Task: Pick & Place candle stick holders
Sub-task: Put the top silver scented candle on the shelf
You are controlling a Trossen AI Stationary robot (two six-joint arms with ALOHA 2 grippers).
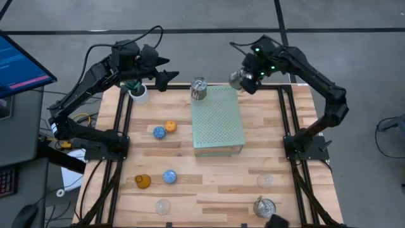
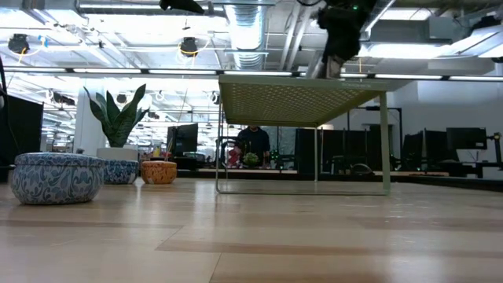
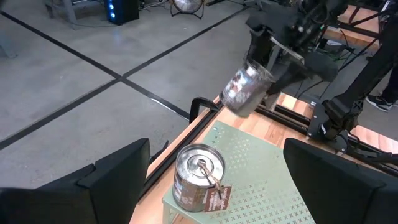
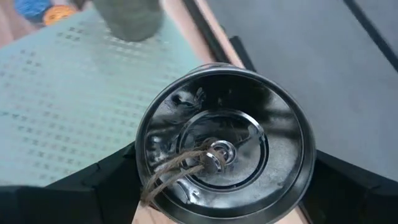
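My right gripper (image 1: 245, 81) is shut on a shiny silver cup (image 1: 236, 79) above the far right corner of the pale-green perforated block (image 1: 218, 123). A second silver cup (image 1: 199, 88) stands on its base on the block's far left corner. It also shows in the left wrist view (image 3: 199, 177). My left gripper (image 1: 166, 71) is open and empty, above the table's far edge, between the potted plant (image 1: 138, 92) and that cup. Two blue holders (image 1: 159, 132) (image 1: 169, 176), an orange one (image 1: 170, 126), an amber one (image 1: 143, 182), two clear glass ones (image 1: 163, 206) (image 1: 266, 181) and a third silver cup (image 1: 262, 206) rest on the table. My right gripper pinches the silver cup by two opposite sides of its wall (image 4: 144, 163), one finger (image 4: 106, 183) on each side. The cup's closed lid faces back toward the wrist, with a string tied to its knob. The cup is tilted (image 3: 247, 87) and lifted clear of the block.
The block stands raised on thin legs (image 2: 302, 98) in the middle of the table. The plant in its white pot stands at the far left corner. A monitor (image 1: 19, 63) stands left of the table. A black frame rail (image 1: 288, 120) runs along the right side.
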